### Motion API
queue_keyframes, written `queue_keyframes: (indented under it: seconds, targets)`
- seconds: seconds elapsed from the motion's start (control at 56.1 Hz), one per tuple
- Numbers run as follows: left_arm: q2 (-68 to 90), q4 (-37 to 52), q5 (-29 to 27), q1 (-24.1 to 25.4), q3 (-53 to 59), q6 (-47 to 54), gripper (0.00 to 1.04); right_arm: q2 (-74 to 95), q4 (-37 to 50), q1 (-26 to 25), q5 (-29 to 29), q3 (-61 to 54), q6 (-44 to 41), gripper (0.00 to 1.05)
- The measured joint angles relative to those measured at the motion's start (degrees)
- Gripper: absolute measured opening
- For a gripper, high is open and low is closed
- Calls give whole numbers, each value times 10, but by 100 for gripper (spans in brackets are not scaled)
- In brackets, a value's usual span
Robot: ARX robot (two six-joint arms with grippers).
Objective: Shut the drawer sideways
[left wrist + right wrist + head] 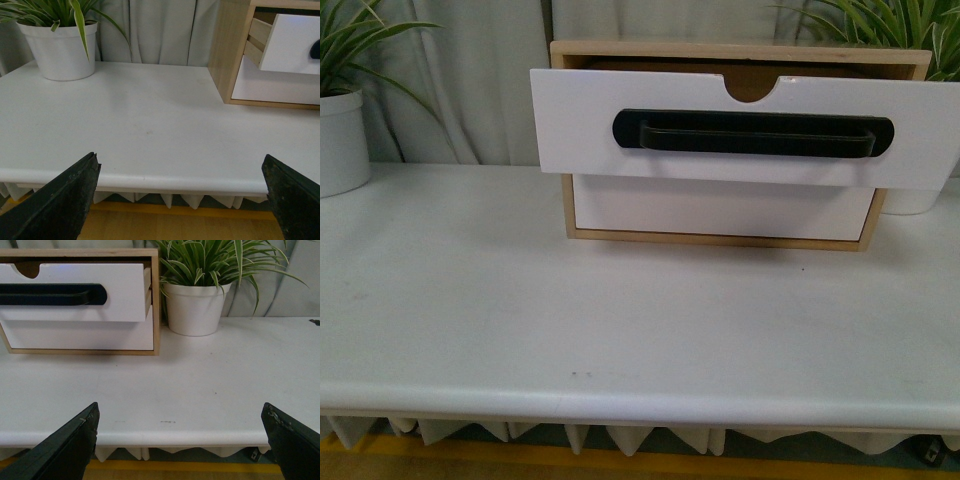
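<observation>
The drawer (590,125), white-fronted with a long black bar handle (752,134) and a semicircular notch, stands pulled out of its light wooden frame (740,52) at the back of the white table (620,320). It also shows in the left wrist view (290,45) and the right wrist view (120,290). Neither gripper shows in the front view. My left gripper (182,192) is open and empty at the table's front edge, left of the frame. My right gripper (181,435) is open and empty at the front edge, right of the frame.
A plain white drawer front (720,208) without a handle sits below the open drawer. A white plant pot (340,140) stands at the back left and another (195,307) just right of the frame. Curtains hang behind.
</observation>
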State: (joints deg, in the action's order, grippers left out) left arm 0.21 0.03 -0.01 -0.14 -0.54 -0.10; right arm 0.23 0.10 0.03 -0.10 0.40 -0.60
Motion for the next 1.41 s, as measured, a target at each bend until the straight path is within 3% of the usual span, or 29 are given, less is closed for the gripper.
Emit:
queue_keyframes:
  seconds: [1.408]
  targets:
    - [0, 0, 0, 0, 0, 0, 98, 3, -6, 1, 5, 1, 4, 95]
